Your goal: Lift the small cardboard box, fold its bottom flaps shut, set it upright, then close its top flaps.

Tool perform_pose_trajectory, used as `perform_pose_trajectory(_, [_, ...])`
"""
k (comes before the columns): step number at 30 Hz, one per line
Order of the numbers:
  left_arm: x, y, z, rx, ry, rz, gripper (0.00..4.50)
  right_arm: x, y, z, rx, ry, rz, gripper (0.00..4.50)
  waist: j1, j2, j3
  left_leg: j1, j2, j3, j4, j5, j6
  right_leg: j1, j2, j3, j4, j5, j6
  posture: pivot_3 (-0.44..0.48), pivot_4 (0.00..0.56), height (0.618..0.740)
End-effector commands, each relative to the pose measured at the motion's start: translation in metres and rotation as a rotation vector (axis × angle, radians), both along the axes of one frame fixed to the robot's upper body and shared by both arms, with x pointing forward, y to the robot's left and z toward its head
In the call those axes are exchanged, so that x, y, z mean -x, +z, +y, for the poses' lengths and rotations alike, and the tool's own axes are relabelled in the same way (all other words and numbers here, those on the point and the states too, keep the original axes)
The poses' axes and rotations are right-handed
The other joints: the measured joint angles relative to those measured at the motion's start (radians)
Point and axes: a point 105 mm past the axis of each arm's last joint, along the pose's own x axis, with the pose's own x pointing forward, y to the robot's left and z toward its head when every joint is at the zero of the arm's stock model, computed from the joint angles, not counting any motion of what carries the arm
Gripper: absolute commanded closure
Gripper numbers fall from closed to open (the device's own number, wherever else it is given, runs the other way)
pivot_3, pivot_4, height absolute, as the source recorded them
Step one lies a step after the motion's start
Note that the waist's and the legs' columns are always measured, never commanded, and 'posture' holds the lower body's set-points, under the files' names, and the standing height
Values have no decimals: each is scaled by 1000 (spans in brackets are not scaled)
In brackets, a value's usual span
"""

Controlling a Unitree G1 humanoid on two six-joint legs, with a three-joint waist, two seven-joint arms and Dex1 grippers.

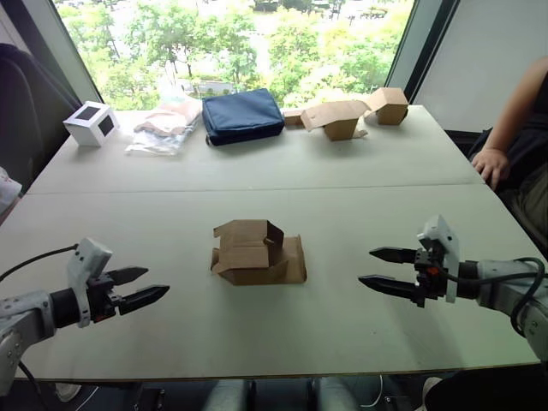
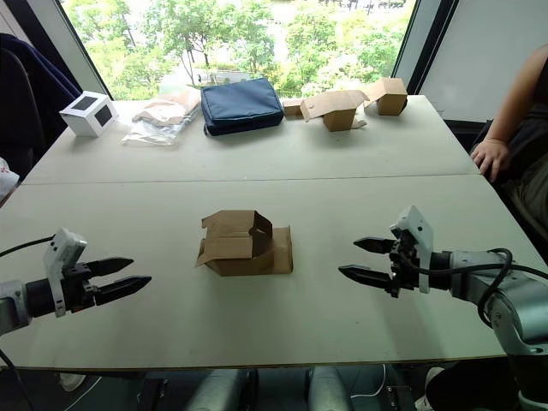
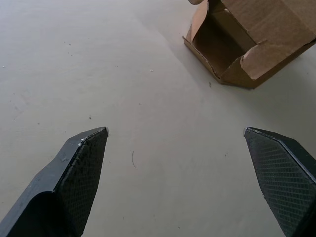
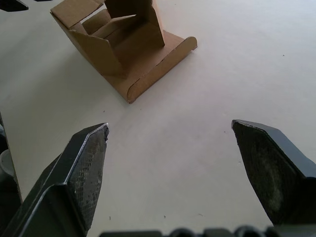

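Observation:
The small cardboard box [image 1: 254, 252] rests on the table [image 1: 257, 184] near its middle, plain brown, with its flaps loose; one flap [image 1: 294, 261] lies flat on the table toward the right. Which flaps are the bottom flaps and which the top flaps I cannot tell. My left gripper [image 1: 147, 288] hovers open to the left of the box, well apart from it. My right gripper [image 1: 380, 269] stands open to the box's right, also apart. The box [image 3: 247, 42] appears ahead of the left fingers [image 3: 81, 163], and the box [image 4: 118, 42] ahead of the right fingers [image 4: 86, 163].
Along the far edge stand a white cube [image 1: 91, 123], a clear plastic bag [image 1: 163, 127], a navy pouch [image 1: 242, 116] and other cardboard boxes [image 1: 347, 116]. A person's hand [image 1: 490, 164] rests at the right edge. A seam crosses the table behind the box.

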Motion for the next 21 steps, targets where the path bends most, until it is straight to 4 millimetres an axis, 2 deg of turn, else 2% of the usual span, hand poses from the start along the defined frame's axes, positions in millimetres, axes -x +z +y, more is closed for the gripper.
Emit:
perform_pose_trajectory(1, [-1, 9, 4, -4, 6, -24, 0, -1, 5, 1, 4, 12, -36, 222, 0, 0, 0, 0, 0, 0, 0, 0, 0, 0, 0, 0, 0, 0, 0, 0, 150, 740])
perform_pose_trajectory(13, [1, 9, 5, 12, 11, -17, 0, -1, 4, 3, 3, 20, -41, 222, 0, 0, 0, 0, 0, 0, 0, 0, 0, 0, 0, 0, 0, 0, 0, 0, 150, 740])
perform_pose_trajectory(21, [-7, 13, 10, -20, 31, -55, 0, -12, 4, 1, 32, -13, -85, 222, 0, 0, 0, 0, 0, 0, 0, 0, 0, 0, 0, 0, 0, 0, 0, 0, 150, 740])
